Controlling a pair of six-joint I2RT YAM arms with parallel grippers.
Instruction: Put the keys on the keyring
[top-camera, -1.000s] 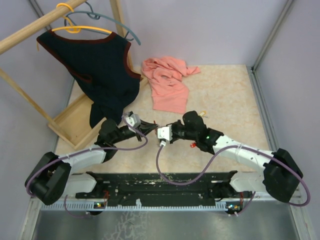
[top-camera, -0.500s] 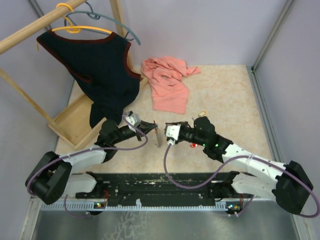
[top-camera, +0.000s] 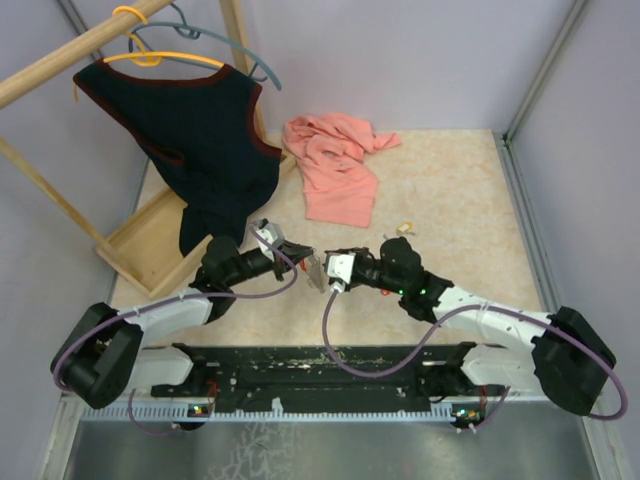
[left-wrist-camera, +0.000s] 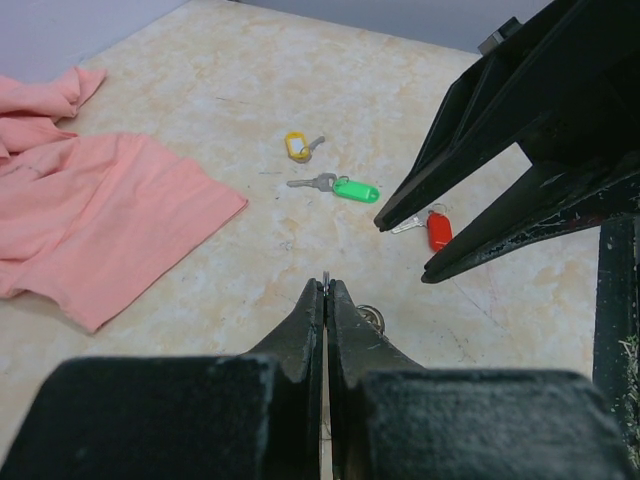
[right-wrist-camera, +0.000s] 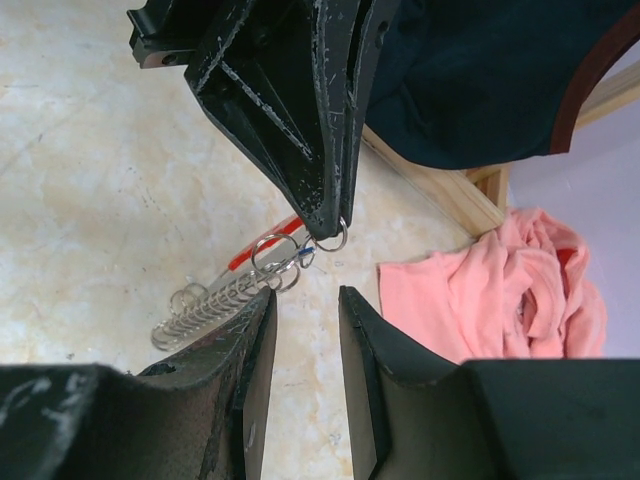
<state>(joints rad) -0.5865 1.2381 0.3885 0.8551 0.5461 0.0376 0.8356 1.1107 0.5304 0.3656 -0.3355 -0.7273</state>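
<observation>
Three keys lie loose on the pale stone-patterned table (left-wrist-camera: 200, 60), at 12 to 2 o'clock from the left end effector (left-wrist-camera: 326, 288): yellow key (left-wrist-camera: 298, 147), green key (left-wrist-camera: 355, 189) and red key (left-wrist-camera: 438, 230), glossy plastic heads on thin metal blades. That end effector is clamped on a thin wire loop of the keyring (right-wrist-camera: 248, 257), a coil spring (right-wrist-camera: 205, 300) dangling below. The right end effector (right-wrist-camera: 307, 295), closed a second ago, now stands parted just beside it, probably to regrip; no loose key is threaded yet.

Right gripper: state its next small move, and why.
Probably ease the open right gripper forward and close on the small metal ring pinched at the tips of the shut left gripper: its jaws face that ring without touching it.
</observation>
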